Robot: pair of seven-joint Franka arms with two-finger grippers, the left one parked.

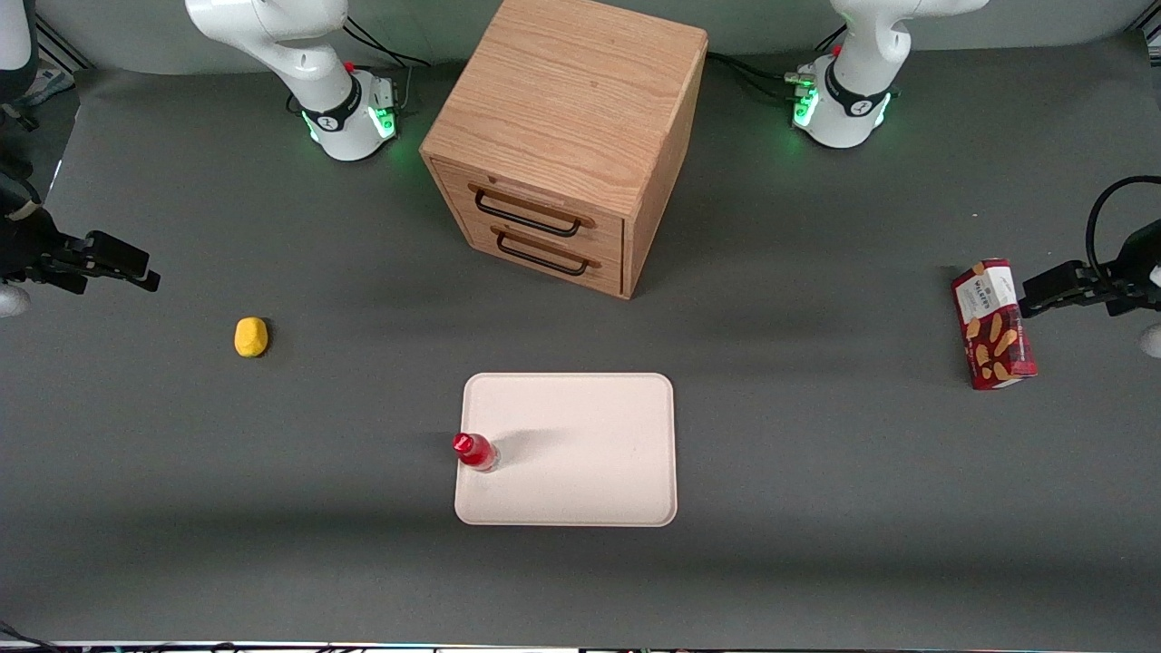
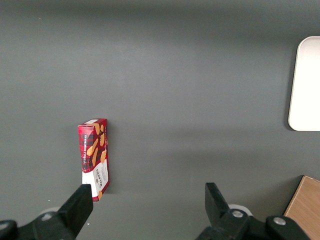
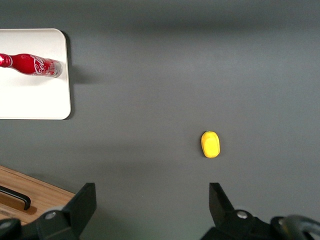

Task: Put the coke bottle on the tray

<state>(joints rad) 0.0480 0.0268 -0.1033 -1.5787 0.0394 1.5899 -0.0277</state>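
- Light oak wooden two-drawer cabinet with dark handles stands farther from the front camera than the tray.
- Large flat cream-white rectangular tray lies mid-table.
- Black two-finger gripper hangs at the working arm's end, fingers apart, holding nothing.
- Small slim red coke bottle stands upright on the tray's edge.
- Yellow lump lies near the gripper.

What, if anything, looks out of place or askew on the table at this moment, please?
Nothing looks spilled or damaged. The coke bottle stands upright on the tray, though close to its rim at the working arm's end. The gripper is open, well clear of it, above the table edge.
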